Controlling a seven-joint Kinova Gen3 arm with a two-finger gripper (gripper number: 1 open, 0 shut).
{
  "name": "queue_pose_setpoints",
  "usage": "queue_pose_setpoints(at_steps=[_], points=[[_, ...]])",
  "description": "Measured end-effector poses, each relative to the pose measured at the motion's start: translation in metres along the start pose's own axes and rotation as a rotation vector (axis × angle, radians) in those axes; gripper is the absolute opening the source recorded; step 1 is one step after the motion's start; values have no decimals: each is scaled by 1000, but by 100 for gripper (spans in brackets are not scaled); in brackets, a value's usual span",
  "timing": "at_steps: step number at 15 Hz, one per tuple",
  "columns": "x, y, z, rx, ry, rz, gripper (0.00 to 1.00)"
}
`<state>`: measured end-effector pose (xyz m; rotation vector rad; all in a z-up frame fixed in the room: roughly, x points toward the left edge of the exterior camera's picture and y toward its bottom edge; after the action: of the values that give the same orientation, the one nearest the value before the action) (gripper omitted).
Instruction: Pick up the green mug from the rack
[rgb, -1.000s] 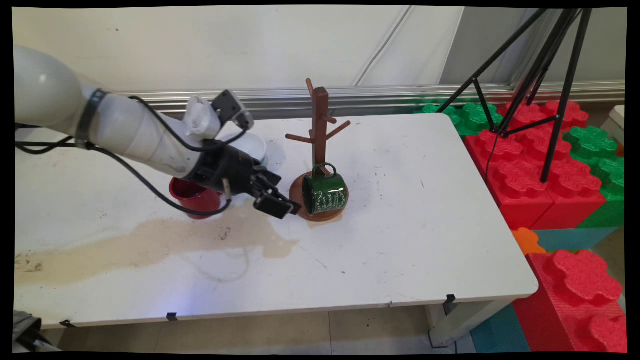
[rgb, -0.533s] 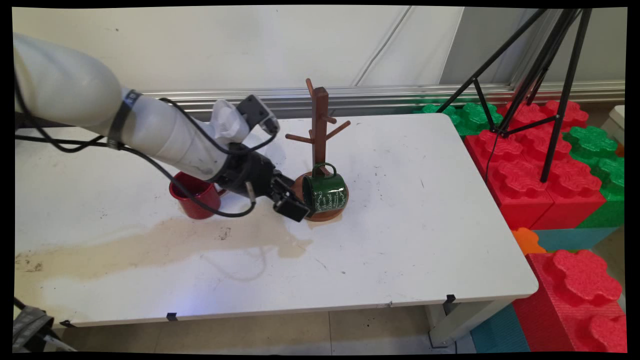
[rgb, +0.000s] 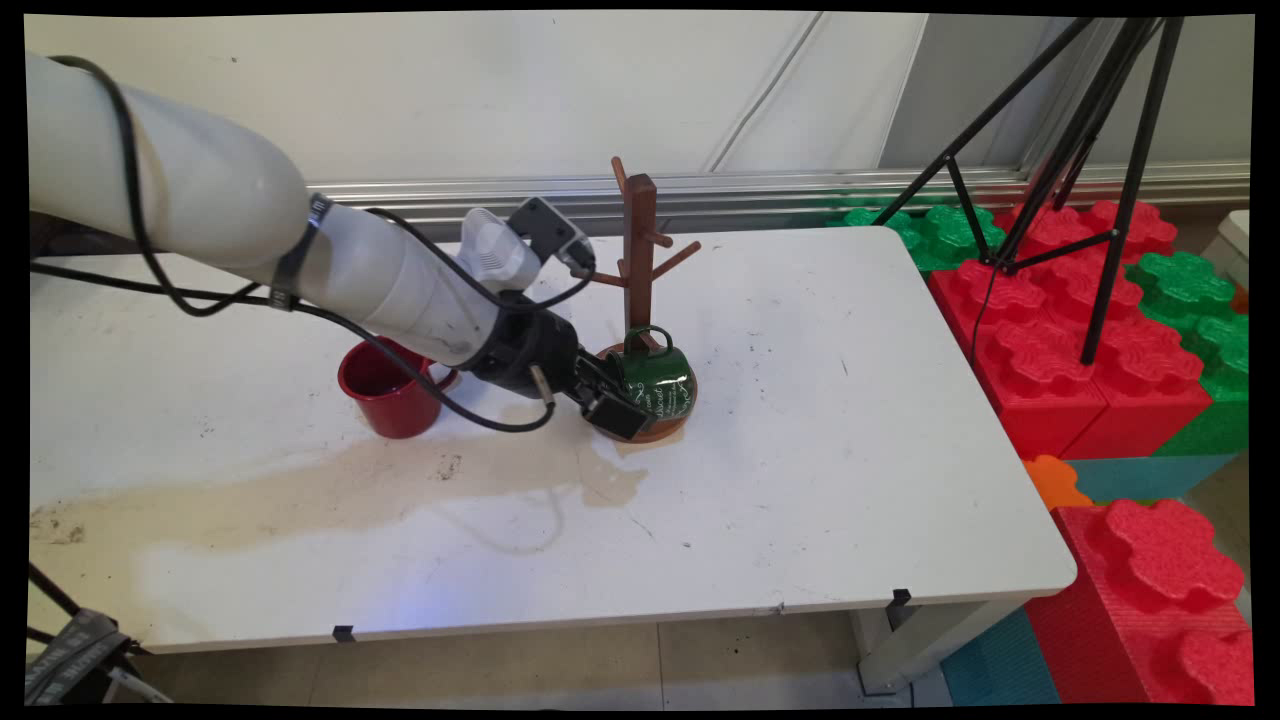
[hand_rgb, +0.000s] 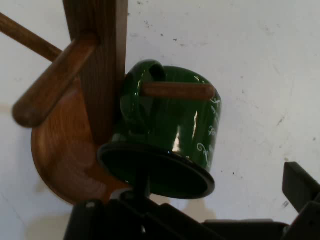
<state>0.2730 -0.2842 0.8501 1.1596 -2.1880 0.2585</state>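
A dark green mug (rgb: 662, 384) with white lettering hangs by its handle on a low peg of the wooden mug tree (rgb: 640, 240), just above the tree's round base (rgb: 655, 431). My gripper (rgb: 620, 407) reaches in low from the left and is at the mug's mouth. In the hand view the green mug (hand_rgb: 172, 125) fills the middle, its peg (hand_rgb: 175, 90) through the handle. The gripper (hand_rgb: 220, 200) is open: one finger (hand_rgb: 142, 184) is at the dark mouth and the other fingertip (hand_rgb: 300, 186) stands clear to the right of the mug's wall.
A red cup (rgb: 385, 388) stands upright left of the arm. A brown stain (rgb: 330, 488) spreads over the table's (rgb: 800, 480) left front. A black tripod (rgb: 1095, 160) and red and green foam blocks (rgb: 1080, 340) stand off the table's right edge.
The arm has swung right, past the red cup, and the gripper has gone from short of the tree's base up to the green mug's mouth. The mug still hangs in place.
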Motion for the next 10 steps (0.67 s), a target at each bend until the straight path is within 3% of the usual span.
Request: queue_pose_setpoints(at_steps=[10], points=[[-3,9,21,11,29,-69,100]])
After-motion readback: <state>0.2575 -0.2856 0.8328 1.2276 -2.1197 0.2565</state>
